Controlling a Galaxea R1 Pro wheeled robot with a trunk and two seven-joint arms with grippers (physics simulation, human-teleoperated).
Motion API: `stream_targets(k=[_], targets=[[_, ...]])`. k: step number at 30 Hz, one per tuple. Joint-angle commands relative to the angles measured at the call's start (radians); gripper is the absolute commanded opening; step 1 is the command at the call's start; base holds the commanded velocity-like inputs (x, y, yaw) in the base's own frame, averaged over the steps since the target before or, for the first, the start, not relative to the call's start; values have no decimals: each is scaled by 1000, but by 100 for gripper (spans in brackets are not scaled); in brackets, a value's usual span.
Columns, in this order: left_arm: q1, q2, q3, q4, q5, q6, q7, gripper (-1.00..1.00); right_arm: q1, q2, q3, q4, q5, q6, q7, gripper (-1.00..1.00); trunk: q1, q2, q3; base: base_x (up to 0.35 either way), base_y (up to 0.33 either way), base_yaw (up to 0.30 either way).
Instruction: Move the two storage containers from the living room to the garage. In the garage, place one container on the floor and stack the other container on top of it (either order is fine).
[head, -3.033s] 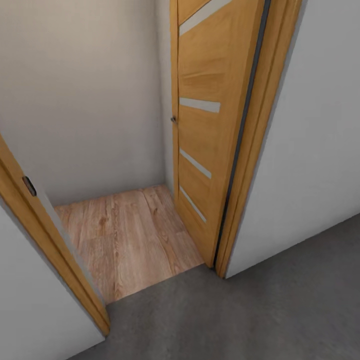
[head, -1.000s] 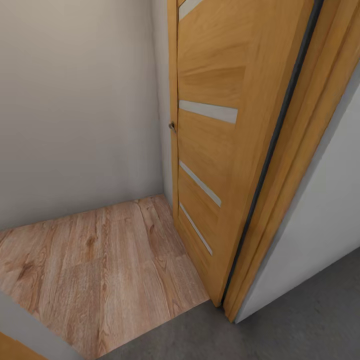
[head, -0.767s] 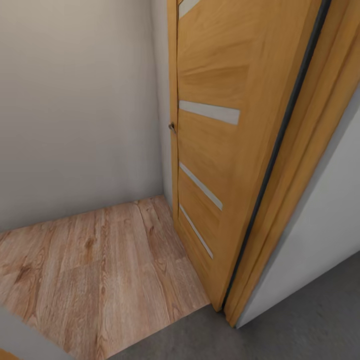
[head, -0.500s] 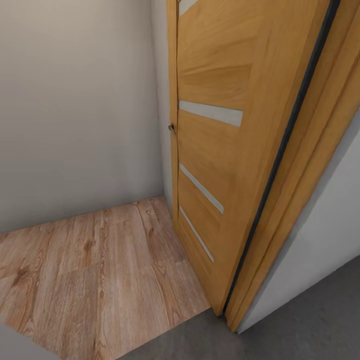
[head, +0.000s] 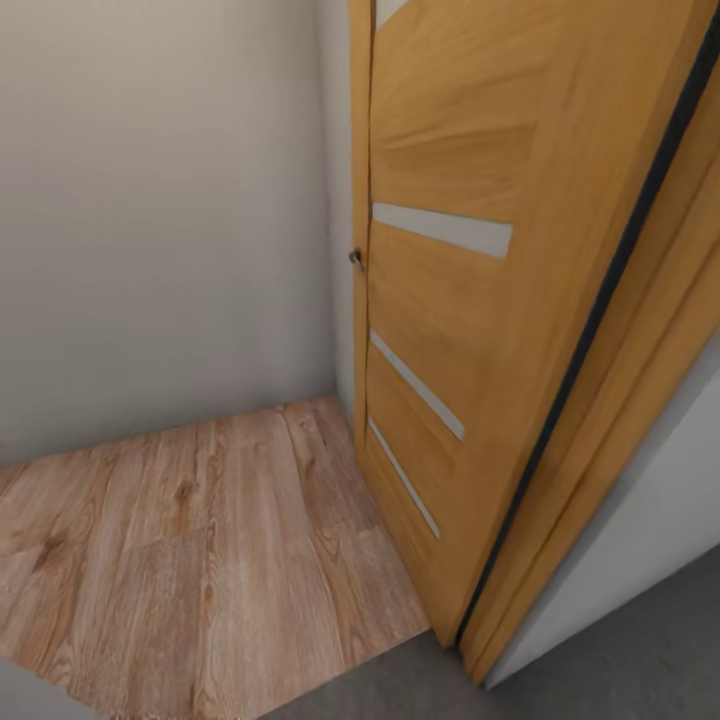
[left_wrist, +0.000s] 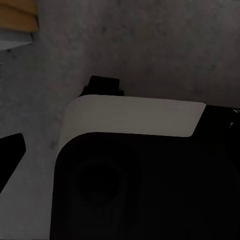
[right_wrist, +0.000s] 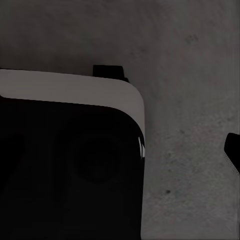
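The two storage containers are out of view. The head view looks through a doorway from the dark grey concrete floor (head: 640, 670) onto light wood planks (head: 200, 540). Both wrist views look down at that grey floor (left_wrist: 150, 45) (right_wrist: 190, 75) past my own black-and-white base (left_wrist: 135, 115) (right_wrist: 70, 90). One dark finger (left_wrist: 10, 157) of my left gripper (left_wrist: 120, 160) stands at the picture's far edge, away from the middle. A finger (right_wrist: 232, 150) of my right gripper (right_wrist: 120, 150) sits the same way. Nothing is held in either.
A honey-coloured door (head: 450, 320) with pale strips stands open inward on the right, its small handle (head: 354, 257) near the corner. Its frame (head: 620, 400) and a white wall (head: 660, 500) are close on the right. A plain wall (head: 160, 220) closes the small wood-floored space ahead.
The whole head view has moved forward into the doorway. The left door jamb has slid out of the picture, and the open door now looms larger on the right.
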Motion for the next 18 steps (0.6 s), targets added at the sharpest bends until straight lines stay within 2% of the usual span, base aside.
stream_targets(k=[1, 18], targets=[[-1, 0, -1, 1, 8, -3, 2, 100, -1, 1, 8, 3, -9, -5, 0, 100, 0, 0, -1, 7, 0, 261], [-1, -1, 0, 1, 8, -3, 2, 100, -1, 1, 8, 3, -9, -5, 0, 100, 0, 0, -1, 1, 0, 269]])
